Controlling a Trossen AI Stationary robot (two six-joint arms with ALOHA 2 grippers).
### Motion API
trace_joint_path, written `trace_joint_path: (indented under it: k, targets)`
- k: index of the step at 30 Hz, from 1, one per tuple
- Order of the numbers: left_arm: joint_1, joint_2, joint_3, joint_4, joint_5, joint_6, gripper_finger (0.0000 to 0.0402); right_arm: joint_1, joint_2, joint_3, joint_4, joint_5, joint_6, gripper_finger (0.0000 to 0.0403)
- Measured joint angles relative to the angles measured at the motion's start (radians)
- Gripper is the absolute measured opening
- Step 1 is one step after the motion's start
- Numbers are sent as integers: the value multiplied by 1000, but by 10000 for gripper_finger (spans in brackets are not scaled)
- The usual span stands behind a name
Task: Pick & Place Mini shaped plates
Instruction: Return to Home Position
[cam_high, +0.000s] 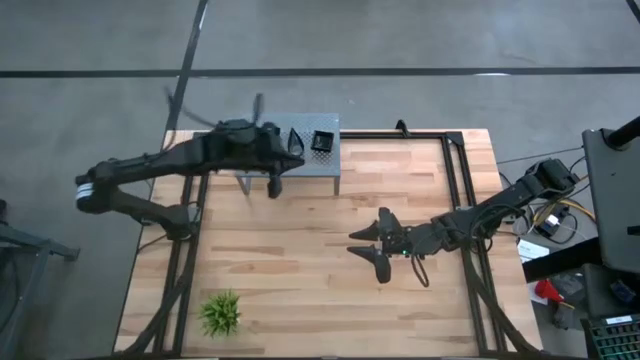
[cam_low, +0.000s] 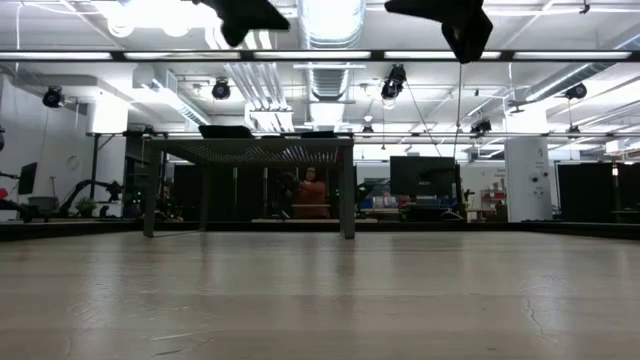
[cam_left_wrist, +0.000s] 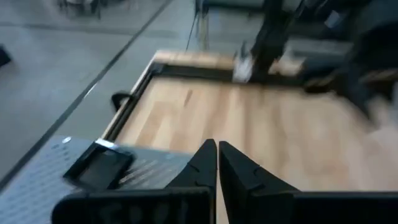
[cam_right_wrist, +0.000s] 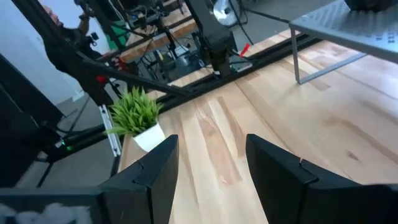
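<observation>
Two grippers, both empty.

- **Left gripper** (cam_left_wrist: 217, 149): fingers pressed together, holding nothing, raised over the shelf (cam_high: 310, 166) at the far side of the table (cam_high: 300, 260).
- **Right gripper** (cam_right_wrist: 211, 146): fingers spread, over mid-table, well apart from the shelf.
- **Plates:** the square stack (cam_high: 322, 142) lies flat on the shelf top near its far right corner. A second low dark pile (cam_low: 225, 131) sits farther left on the shelf; its shape is unclear.
- **Relation governing the retreat:** the stack lies just beside the left gripper, to the far side of its pointing line and not between the fingers. The left arm is much the nearer.
- **Orientation:** the stack is square, so it has no long axis. Its sides run roughly parallel to the shelf edges, rims up.
- **Judgement:** placing looks finished. The left arm should back off without grazing the stack.
- **Plant** (cam_high: 220, 312): near left corner, uninvolved.
</observation>
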Motion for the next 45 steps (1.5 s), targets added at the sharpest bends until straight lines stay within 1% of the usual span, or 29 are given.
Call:
trace_joint_path:
  k: [2, 4, 8, 10, 13, 16, 18, 20, 22, 23, 26, 27, 28, 30, 31, 35, 38, 40, 42, 45]
  targets:
    - [-7, -71, -60, 47, 27, -65, 6, -4, -2, 8, 9, 1, 5, 185]
    - [-27, -145, -130, 93, 28, -133, 2, -9, -2, 13, 39, -1, 9, 185]
    - [-91, -293, -260, 139, 15, -159, 4, -26, -5, 13, 54, -5, -11, 185]
    - [-124, -361, -316, 137, 16, -164, 4, -45, -6, 11, 56, -50, -27, 185]
    - [-173, -457, -390, 133, 14, -174, 5, -93, -7, 11, 71, -152, -32, 185]
    - [-198, -539, -447, 87, 15, -85, 5, -162, -6, 11, 74, -257, -46, 185]
    - [-203, -581, -476, 58, 8, -63, 4, -195, -5, 10, 86, -284, -85, 185]
    - [-204, -619, -503, 34, 16, -139, 4, -215, -5, 10, 116, -287, -146, 185]
    - [-205, -657, -529, 38, 45, -217, 4, -235, -10, 10, 115, -298, -168, 185]
    - [-205, -679, -544, 48, 75, -227, 4, -246, -13, 6, 114, -315, -170, 185]
    - [-206, -757, -587, 63, 185, -198, 4, -282, -15, -18, 129, -396, -172, 185]
    - [-206, -783, -602, 68, 199, -192, 4, -292, -16, -31, 151, -427, -173, 185]
    - [-207, -809, -618, 77, 189, -198, 4, -300, -20, -49, 182, -448, -173, 185]
    - [-206, -865, -646, 82, 124, -255, 4, -305, -39, -94, 247, -470, -179, 185]
    - [-206, -892, -657, 82, 111, -262, 4, -307, -54, -123, 272, -472, -181, 185]
    - [-206, -992, -691, 92, 108, -254, 4, -311, -134, -241, 350, -462, -182, 185]
    - [-206, -1048, -750, 69, 25, -275, 4, -309, -215, -325, 390, -447, -186, 185]
    - [-206, -1087, -795, 106, -29, -270, 4, -313, -267, -380, 404, -436, -188, 185]
    - [-205, -1120, -844, 152, -40, -253, 4, -315, -317, -431, 412, -423, -189, 185]
    - [-206, -1154, -907, 218, -46, -281, 5, -313, -398, -503, 443, -428, -200, 185]
